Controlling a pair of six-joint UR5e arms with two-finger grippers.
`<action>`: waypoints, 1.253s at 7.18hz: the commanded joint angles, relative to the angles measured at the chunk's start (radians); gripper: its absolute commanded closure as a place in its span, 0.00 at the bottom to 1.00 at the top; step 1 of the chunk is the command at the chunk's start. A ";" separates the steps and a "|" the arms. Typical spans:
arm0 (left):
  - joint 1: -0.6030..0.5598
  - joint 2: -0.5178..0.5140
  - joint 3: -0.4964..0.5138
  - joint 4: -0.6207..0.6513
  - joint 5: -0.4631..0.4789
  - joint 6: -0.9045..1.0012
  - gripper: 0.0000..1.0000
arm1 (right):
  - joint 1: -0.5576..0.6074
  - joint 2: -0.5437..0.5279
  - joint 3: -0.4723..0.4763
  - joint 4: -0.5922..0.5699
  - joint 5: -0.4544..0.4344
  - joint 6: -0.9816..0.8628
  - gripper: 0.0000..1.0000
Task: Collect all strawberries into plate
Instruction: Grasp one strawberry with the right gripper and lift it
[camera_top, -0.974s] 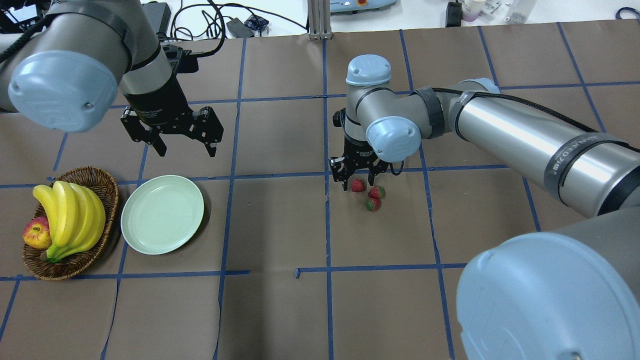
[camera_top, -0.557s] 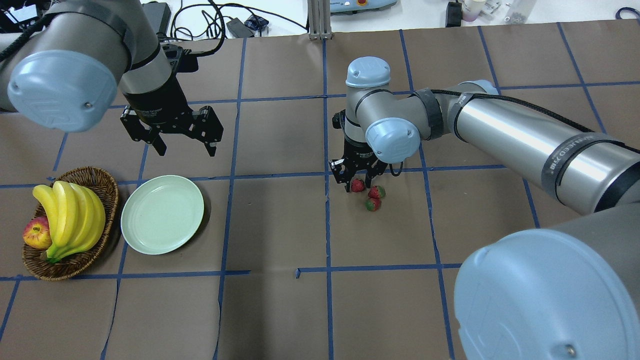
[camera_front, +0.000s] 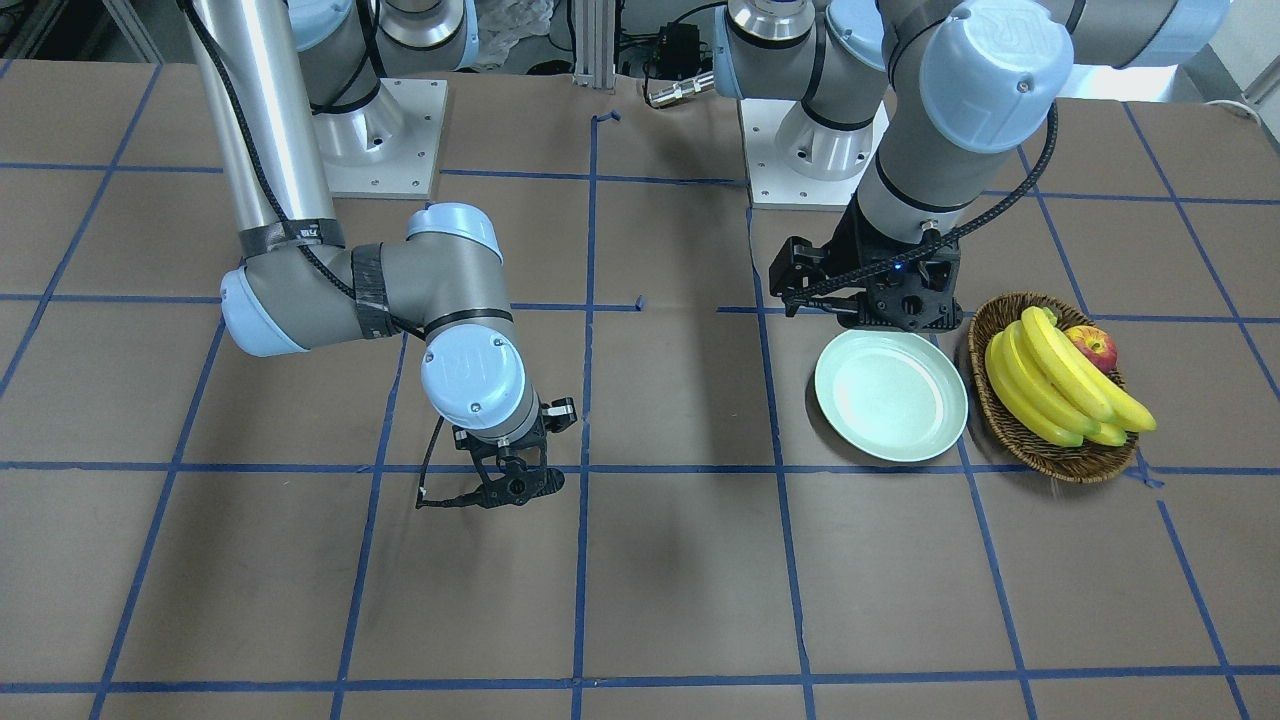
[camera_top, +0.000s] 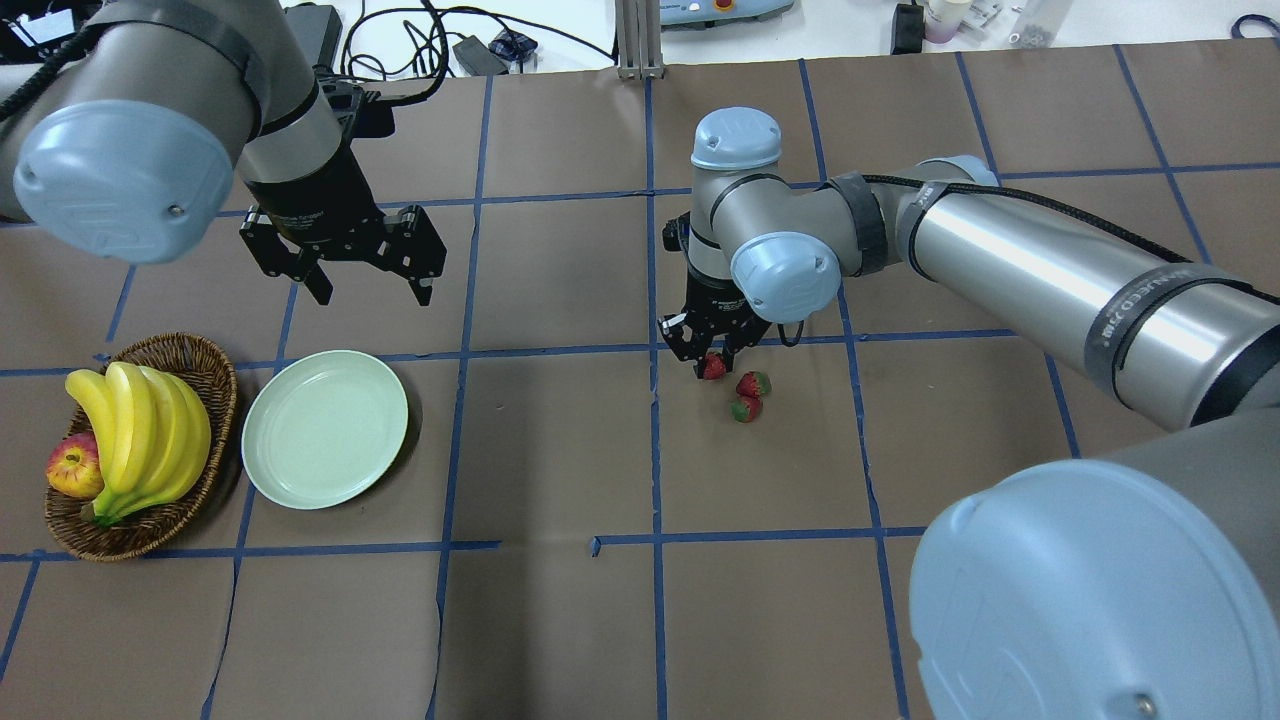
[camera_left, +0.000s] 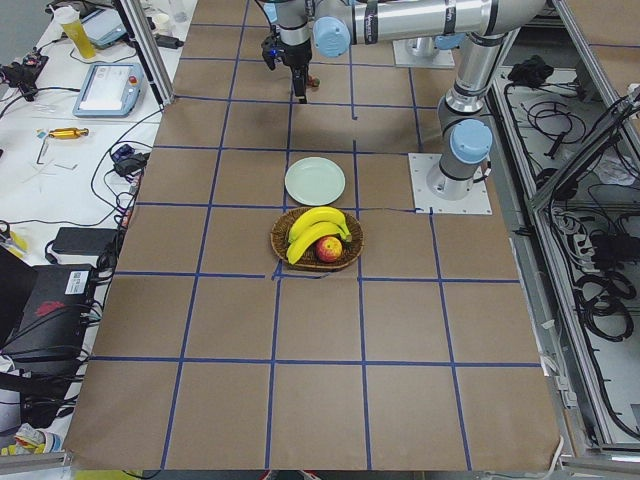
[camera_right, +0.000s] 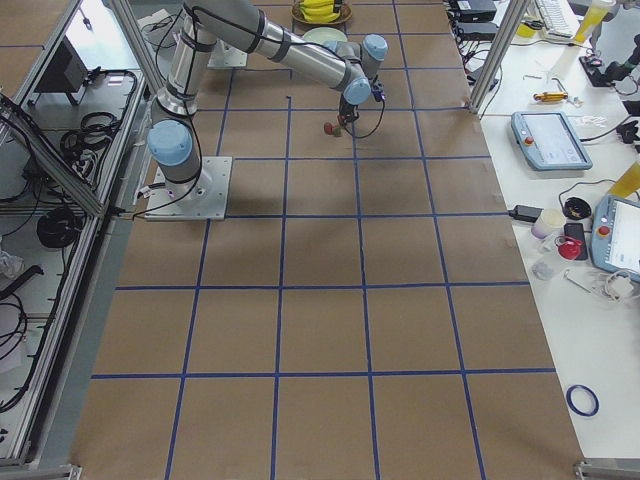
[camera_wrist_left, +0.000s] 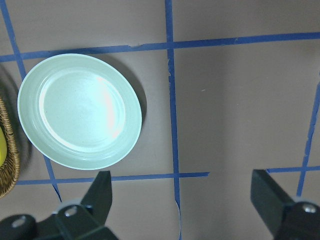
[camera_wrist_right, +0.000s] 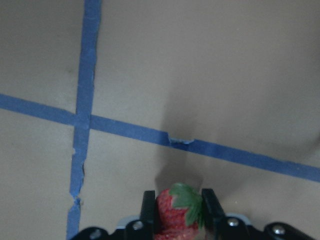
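Observation:
Three small red strawberries lie right of the table's centre. My right gripper (camera_top: 712, 362) is shut on one strawberry (camera_top: 712, 369), at table level. The right wrist view shows this strawberry (camera_wrist_right: 177, 212) pinched between the two fingers (camera_wrist_right: 148, 210). The other two strawberries (camera_top: 753, 383) (camera_top: 745, 408) lie just beside it. The pale green plate (camera_top: 325, 428) sits empty at the left; it also shows in the left wrist view (camera_wrist_left: 80, 110). My left gripper (camera_top: 365, 285) hovers open and empty above the table, just beyond the plate. In the front-facing view my right gripper (camera_front: 510, 485) hides the strawberries.
A brown wicker basket (camera_top: 200, 370) with bananas (camera_top: 140, 435) and an apple (camera_top: 72, 468) stands directly left of the plate. Blue tape lines grid the brown table cover. Cables and devices lie beyond the far table edge.
My right gripper's fingers, open around the strawberry a second ago, have shut on it. My left gripper has shifted slightly away from the plate.

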 joint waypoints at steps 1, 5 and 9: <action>0.000 0.001 0.001 0.005 0.000 -0.005 0.00 | 0.005 -0.022 -0.016 -0.006 -0.008 -0.030 1.00; 0.008 0.000 0.001 0.039 0.001 0.007 0.00 | 0.063 -0.042 -0.080 -0.006 0.082 0.008 1.00; 0.005 -0.002 -0.005 0.037 -0.002 0.010 0.00 | 0.135 0.001 -0.070 -0.047 0.130 0.075 1.00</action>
